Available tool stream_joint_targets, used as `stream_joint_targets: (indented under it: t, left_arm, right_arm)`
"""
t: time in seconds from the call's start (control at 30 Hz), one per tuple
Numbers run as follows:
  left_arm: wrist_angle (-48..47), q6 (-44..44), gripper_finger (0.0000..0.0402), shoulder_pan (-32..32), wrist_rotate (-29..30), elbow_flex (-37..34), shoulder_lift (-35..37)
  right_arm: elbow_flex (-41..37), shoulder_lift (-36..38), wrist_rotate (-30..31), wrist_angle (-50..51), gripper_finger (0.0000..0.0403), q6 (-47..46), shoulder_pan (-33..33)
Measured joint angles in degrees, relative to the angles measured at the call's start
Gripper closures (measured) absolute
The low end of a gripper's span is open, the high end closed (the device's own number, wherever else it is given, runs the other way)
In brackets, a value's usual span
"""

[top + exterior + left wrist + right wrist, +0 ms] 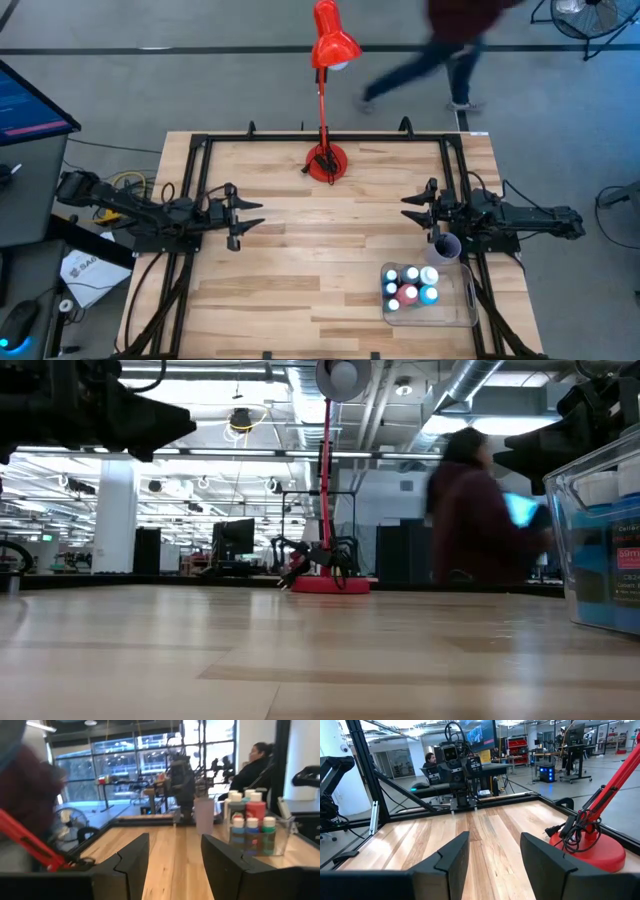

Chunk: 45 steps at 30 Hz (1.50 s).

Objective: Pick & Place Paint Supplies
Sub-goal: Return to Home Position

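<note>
An open-plan robotics lab: exposed ceiling ducts (470, 385), monitors (238, 538) and equipment benches (575, 757) fill the background.

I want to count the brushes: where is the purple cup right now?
In the high view the purple cup stands on the right side of the table, between the right arm and the clear bin holding the paint bottles.

The left arm (150, 212) reaches in from the left side of the counter (320, 260), its left pincer (250, 216) pointing inward, fingers spread and empty. The right arm (510, 218) mirrors it opposite, right pincer (408, 208) likewise spread, empty.
</note>
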State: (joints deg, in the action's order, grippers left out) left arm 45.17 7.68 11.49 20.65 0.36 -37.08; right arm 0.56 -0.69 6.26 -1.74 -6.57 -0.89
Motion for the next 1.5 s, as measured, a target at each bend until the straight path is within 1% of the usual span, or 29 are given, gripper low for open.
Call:
stream_joint_targets:
  t: [0.17,0.3,0.37,0.53,0.73,0.87,0.97,1.13,1.37,1.5]
  left_arm:
    - [-3.0,-1.7,0.0238,0.0,2.9,0.0,0.0]
    - [-3.1,-2.1,0.0238,0.1,1.6,0.0,0.2]
    - [-3.4,-2.2,0.0238,0.1,0.7,0.0,1.4]
    - [-8.5,-3.5,0.0238,0.1,-2.6,0.0,8.1]
    - [-19.5,-5.1,0.0238,0.1,-2.7,0.0,17.7]
    - [-22.4,-4.1,0.0238,0.1,-2.7,0.0,21.5]
    - [-23.1,-2.3,0.0238,0.1,-2.7,0.0,22.8]
    - [-25.4,-2.1,0.0238,0.1,-2.7,0.0,23.7]
    - [-30.4,-4.8,0.0238,0.1,-2.8,0.0,23.6]
    - [-30.9,-4.9,0.0238,0.1,-4.2,0.0,23.6]
  right_arm:
    - [0.0,0.0,0.0,0.0,0.0233,0.0,0.0]
    - [0.0,0.0,0.0,0.0,0.0232,0.0,0.0]
    - [0.0,0.0,0.0,0.0,0.0232,0.0,0.0]
    - [0.0,0.0,0.0,0.0,0.0234,0.0,0.0]
    - [0.0,0.0,0.0,0.0,0.0232,0.0,0.0]
    - [0.0,0.0,0.0,0.0,0.0233,0.0,0.0]
    - [0.0,0.0,0.0,0.0,0.0234,0.0,0.0]
    - [0.0,0.0,0.0,0.0,0.0232,0.0,0.0]
    - [0.0,0.0,0.0,0.0,0.0234,0.0,0.0]
    - [0.0,0.0,0.0,0.0,0.0234,0.0,0.0]
